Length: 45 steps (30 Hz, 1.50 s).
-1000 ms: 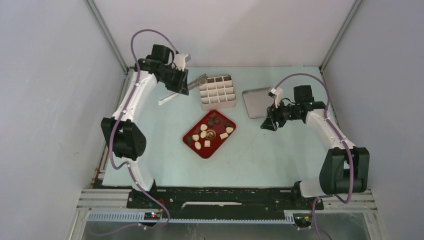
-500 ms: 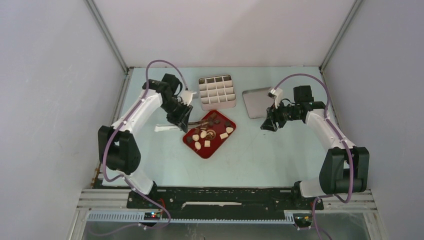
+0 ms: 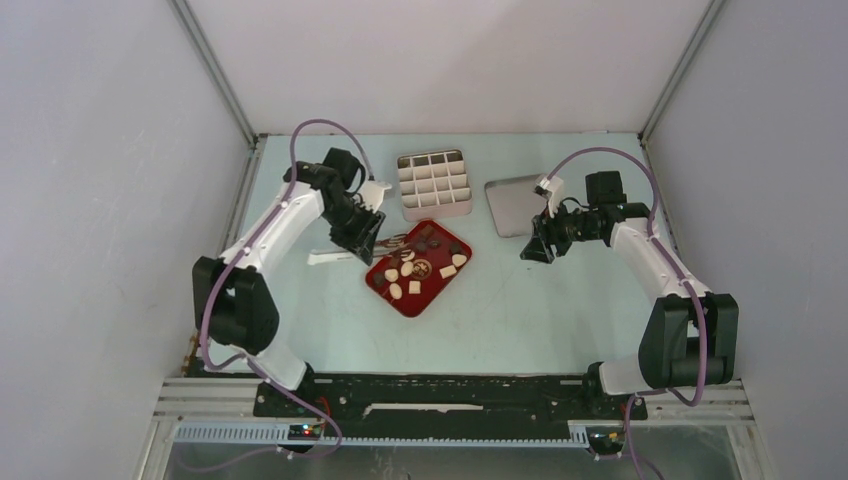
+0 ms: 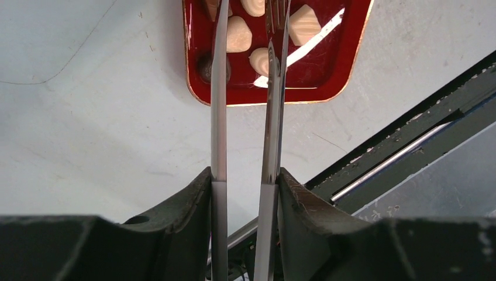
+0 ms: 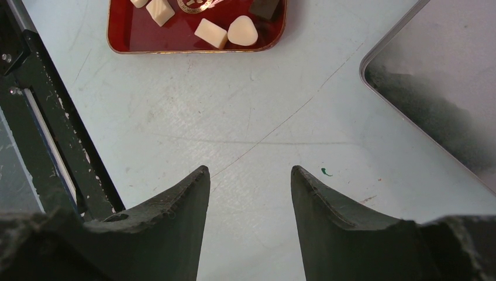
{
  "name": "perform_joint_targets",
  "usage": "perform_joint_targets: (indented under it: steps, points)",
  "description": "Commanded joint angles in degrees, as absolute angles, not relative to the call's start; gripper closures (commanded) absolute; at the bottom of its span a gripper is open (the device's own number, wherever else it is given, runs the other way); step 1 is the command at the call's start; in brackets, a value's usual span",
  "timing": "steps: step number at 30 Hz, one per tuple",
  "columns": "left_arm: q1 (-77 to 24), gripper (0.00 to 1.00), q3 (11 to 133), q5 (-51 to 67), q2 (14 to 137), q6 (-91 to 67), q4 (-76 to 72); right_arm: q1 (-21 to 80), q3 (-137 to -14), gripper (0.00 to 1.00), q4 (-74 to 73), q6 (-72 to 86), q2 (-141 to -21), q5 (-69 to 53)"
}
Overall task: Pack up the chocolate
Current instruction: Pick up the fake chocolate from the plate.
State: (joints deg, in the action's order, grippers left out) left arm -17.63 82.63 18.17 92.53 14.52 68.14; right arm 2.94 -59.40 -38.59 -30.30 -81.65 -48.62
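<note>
Plain grey walls close in a pale blue-green table (image 3: 520,310), with a black frame rail along its near edge. A red tray (image 3: 425,298) with a thin gold rim lies turned like a diamond in the middle. The chocolate (image 3: 415,287) is all in that tray: small cream and dark brown pieces scattered loosely across its floor. Just behind the tray's far corner stands a white divider box (image 3: 434,185) with open square cells. To the right of the box, and behind and right of the tray, lies a flat grey metal lid (image 3: 510,205). The left end effector (image 3: 362,235) hangs just off the tray's left corner, closed on a pair of metal tongs (image 4: 217,117), one finger pressed against each arm. The tong arms stand a little apart and reach over the tray's rim, passing above several cream pieces. Their tips run out of the wrist view, so I cannot tell whether they touch or grip a piece. The right end effector (image 5: 248,175) hovers over bare table to the right of the tray, close to the lid's near corner, its fingers spread moderately wide with nothing between them.
</note>
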Motion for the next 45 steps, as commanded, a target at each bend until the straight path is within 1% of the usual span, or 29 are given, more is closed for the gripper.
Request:
perform_joint_targets:
  steps: [1, 15, 21, 35, 38, 45]
  points:
    - [-18.10, 0.55, 85.93, 16.33, 95.08, 14.63, 66.23, 3.08, -59.61, 0.44, -38.82, -31.21, -81.87, -48.78]
    - [-18.50, 0.53, 88.10, 14.63, 99.34, 14.41, 65.36, 2.77, -59.59, 0.44, -39.26, -31.74, -82.09, -49.05]
    - [-19.05, 0.51, 89.38, 17.44, 101.50, 15.59, 67.93, 2.66, -59.61, 0.44, -39.46, -31.92, -82.13, -49.04]
    - [-19.49, 0.51, 89.64, 17.59, 101.59, 16.70, 71.13, 2.64, -59.66, 0.44, -39.75, -32.21, -82.44, -49.30]
    - [-19.51, 0.54, 90.01, 17.78, 101.96, 16.42, 70.78, 2.64, -59.67, 0.44, -39.77, -32.17, -82.55, -49.31]
    - [-19.86, 0.69, 91.11, 18.52, 103.53, 15.44, 70.38, 2.64, -59.68, 0.44, -39.90, -32.21, -82.47, -49.22]
